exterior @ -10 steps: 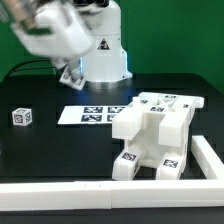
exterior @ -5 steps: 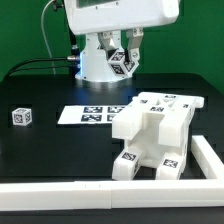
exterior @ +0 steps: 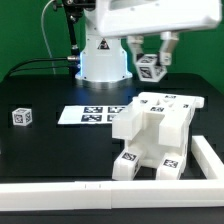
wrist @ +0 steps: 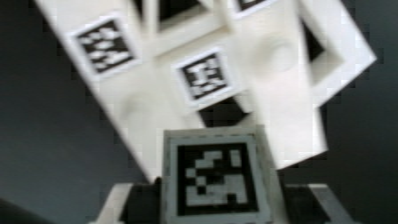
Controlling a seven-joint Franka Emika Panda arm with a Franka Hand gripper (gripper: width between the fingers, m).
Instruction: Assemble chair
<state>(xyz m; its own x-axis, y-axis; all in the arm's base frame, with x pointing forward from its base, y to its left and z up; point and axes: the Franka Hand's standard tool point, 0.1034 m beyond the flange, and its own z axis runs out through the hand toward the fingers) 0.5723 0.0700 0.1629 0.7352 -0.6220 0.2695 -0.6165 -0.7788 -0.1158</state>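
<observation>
The partly built chair is a chunky white block structure with several square tags, standing on the black table at the exterior view's right. My gripper hangs in the air above and behind it, shut on a small white tagged chair piece. In the wrist view that piece sits between my fingers, its tag facing the camera. The chair's tagged white panels lie beneath it. The piece reaches some way below the fingers.
A small lone tagged cube sits at the exterior view's left. The marker board lies flat mid-table. White rails border the front and right edges. The arm's base stands at the back.
The arm has swung from the exterior view's left across to the right, carrying the tagged piece. It now hangs above the chair. The chair and cube have not moved.
</observation>
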